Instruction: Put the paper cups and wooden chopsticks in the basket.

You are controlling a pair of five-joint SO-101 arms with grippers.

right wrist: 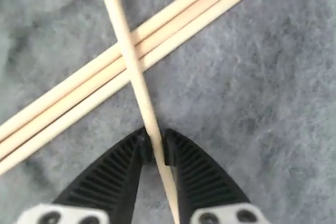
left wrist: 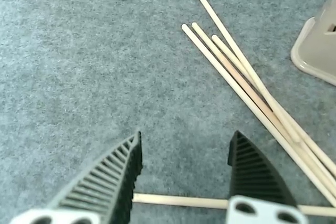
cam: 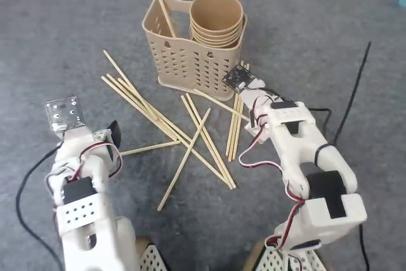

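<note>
The beige basket (cam: 184, 61) stands at the back with a stack of paper cups (cam: 216, 14) and one upright chopstick (cam: 162, 4) inside. Many wooden chopsticks (cam: 158, 118) lie scattered on the grey carpet in front of it. My right gripper (right wrist: 155, 136) is shut on one chopstick (right wrist: 123, 40) that crosses over three parallel ones (right wrist: 173, 24); in the high view it is (cam: 254, 120) just right of the basket's front. Down at the left, my left gripper (left wrist: 186, 137) is open above the carpet, with a single chopstick (left wrist: 178, 201) lying across under its fingers.
A bundle of chopsticks (left wrist: 252, 87) runs beside the left gripper from the back left to the front right. A black cable (cam: 352, 99) trails on the carpet at the right. Open carpet lies at the far left and in front between the arms.
</note>
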